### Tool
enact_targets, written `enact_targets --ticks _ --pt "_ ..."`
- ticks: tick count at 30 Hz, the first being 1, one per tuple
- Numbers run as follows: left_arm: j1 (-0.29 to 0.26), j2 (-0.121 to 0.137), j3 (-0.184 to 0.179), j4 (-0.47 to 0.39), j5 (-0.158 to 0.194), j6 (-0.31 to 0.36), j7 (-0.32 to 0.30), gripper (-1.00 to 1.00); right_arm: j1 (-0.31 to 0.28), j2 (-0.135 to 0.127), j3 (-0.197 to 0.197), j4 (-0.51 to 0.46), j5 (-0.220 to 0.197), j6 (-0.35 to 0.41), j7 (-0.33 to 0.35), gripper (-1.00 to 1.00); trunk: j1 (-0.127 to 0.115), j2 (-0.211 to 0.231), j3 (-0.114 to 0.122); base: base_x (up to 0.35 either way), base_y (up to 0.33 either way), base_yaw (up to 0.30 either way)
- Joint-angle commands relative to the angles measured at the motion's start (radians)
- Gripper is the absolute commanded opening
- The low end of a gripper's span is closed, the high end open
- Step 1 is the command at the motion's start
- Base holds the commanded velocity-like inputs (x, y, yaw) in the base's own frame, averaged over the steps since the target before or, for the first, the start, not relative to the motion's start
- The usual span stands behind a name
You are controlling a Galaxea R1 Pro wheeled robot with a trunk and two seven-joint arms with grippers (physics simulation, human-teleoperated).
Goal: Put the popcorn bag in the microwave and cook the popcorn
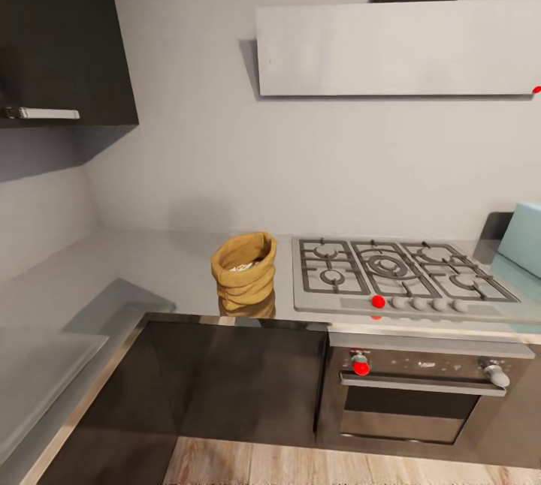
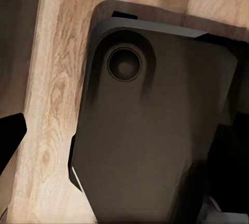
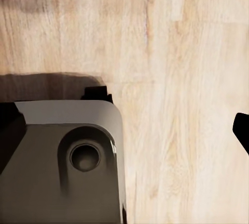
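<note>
The popcorn bag (image 1: 244,272), a tan burlap sack with a rolled rim, stands upright on the grey countertop (image 1: 150,267) just left of the gas hob. A little whitish popcorn (image 1: 243,267) shows in its mouth. A pale mint-blue corner of the microwave (image 1: 527,236) pokes in at the far right edge; its door and knobs are out of view. My left gripper (image 2: 127,130) and right gripper (image 3: 124,128) hang low over the wood floor. Each has its dark fingertips spread to the picture's sides with nothing between them. Both are far from the bag.
The gas hob (image 1: 391,267) with red-marked knobs sits over the oven (image 1: 421,395). A flat grey hood (image 1: 398,49) hangs above, a dark wall cabinet (image 1: 60,34) at upper left. The countertop wraps round a corner at left. My dark base (image 2: 155,130) shows over the wood floor (image 3: 181,52).
</note>
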Motion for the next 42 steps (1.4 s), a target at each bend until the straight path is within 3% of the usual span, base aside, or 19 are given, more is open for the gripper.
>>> enact_targets --ticks 1,24,42 --pt "0.000 0.000 0.001 0.000 0.007 -0.002 0.001 1.00 -0.001 -0.001 -0.009 0.003 0.010 -0.005 -0.004 1.00 -0.004 0.007 0.001 0.000 0.000 0.000" --pt "0.000 0.000 0.001 0.000 0.007 -0.002 0.001 1.00 -0.001 -0.001 -0.008 0.003 0.010 -0.005 -0.004 1.00 -0.092 0.168 0.036 0.000 0.000 0.000" --pt "0.000 0.000 0.000 0.000 0.007 0.001 -0.001 1.00 -0.001 -0.002 -0.008 0.003 0.010 -0.005 -0.004 1.00 -0.092 0.168 0.007 0.000 0.000 0.000"
